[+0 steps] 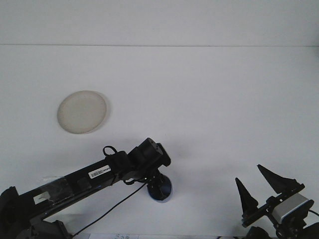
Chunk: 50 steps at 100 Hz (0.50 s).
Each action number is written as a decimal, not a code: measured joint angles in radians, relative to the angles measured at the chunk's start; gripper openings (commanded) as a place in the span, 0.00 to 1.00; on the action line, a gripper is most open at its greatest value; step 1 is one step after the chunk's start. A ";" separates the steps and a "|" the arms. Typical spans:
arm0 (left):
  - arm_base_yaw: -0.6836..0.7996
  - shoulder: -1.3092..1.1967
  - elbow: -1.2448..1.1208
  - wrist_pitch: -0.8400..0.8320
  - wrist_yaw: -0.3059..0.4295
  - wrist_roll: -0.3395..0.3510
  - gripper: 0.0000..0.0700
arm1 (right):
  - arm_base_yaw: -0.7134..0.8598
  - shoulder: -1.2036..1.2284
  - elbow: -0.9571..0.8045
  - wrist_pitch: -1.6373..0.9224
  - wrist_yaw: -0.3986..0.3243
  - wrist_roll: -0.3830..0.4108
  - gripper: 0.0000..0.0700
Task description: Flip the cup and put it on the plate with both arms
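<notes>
The blue cup (163, 189) is sitting on the white tabletop (209, 109) near the front edge, a little left of centre, and is being largely covered by the wrist of the left arm. The left gripper (158, 188) is being lowered over or into the cup; whether its fingers are spread, closed, or already clamped on the rim cannot be told, since they are being hidden by the arm body. The cup's orientation is not being shown clearly either; only a dark blue curved wall is being seen. It is being judged a small, light, rigid plastic cup, smooth-walled and probably a bit slippery, so it is likely to slide or tip if pushed sideways rather than pinched. A hold across the rim, one finger inside and one outside, is being judged the safest, as the wall is thin and the body is round. The pale round plate (82, 111) is lying well apart from the cup, further back and to the left. The right gripper (259, 187) is being held idle at the lower right, fingers spread wide and holding nothing, well apart from the cup. A handover for the flip is being judged as not yet started.
</notes>
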 measured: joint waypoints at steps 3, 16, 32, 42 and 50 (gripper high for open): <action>-0.002 0.000 0.000 -0.001 0.000 0.003 0.01 | 0.000 0.000 0.000 0.000 0.000 0.000 0.72; -0.005 0.000 0.000 -0.005 0.000 0.013 0.01 | 0.000 0.000 0.000 0.000 0.000 0.000 0.72; -0.004 0.001 0.036 -0.067 -0.001 0.022 0.01 | 0.000 0.000 0.000 0.000 0.000 0.000 0.72; 0.012 0.001 0.095 -0.126 -0.001 0.028 0.01 | 0.000 0.000 0.000 0.000 0.000 0.000 0.72; 0.037 -0.006 0.154 -0.182 -0.035 0.029 0.01 | 0.000 0.000 0.000 0.000 0.000 0.000 0.72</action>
